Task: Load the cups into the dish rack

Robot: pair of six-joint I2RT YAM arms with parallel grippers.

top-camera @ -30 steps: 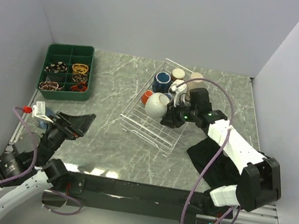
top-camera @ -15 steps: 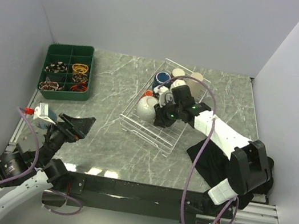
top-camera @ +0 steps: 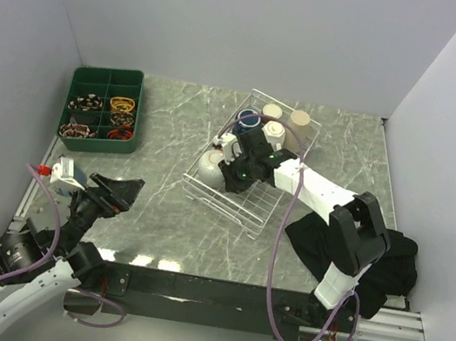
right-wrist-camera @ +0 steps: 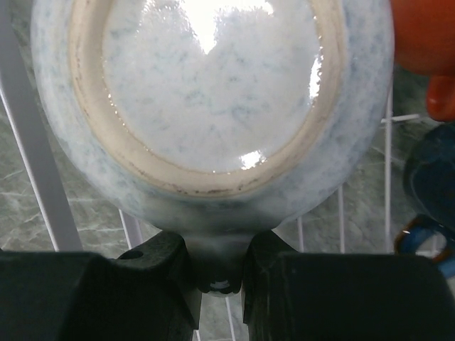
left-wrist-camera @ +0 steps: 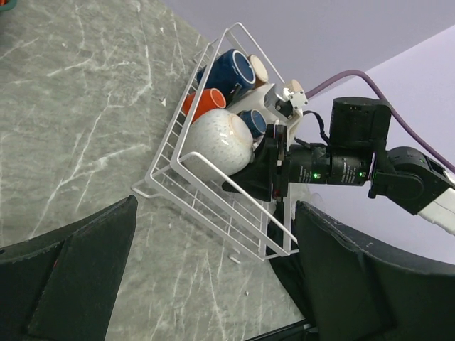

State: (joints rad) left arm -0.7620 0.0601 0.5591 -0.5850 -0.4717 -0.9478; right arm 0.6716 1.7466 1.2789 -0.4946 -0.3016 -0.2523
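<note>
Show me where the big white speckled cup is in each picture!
Top camera: the white cup is near the middle, at the rack's left corner.
Left wrist camera: the cup is just above the middle, inside the rack.
Right wrist camera: the cup's bottom fills the top half, its handle pinched by the right hand.
Shared landmark: the white wire rack, seen in all three.

Six-plus cups point(top-camera: 248, 123), one rack point(top-camera: 236, 200), one tray point(top-camera: 100, 146)
</note>
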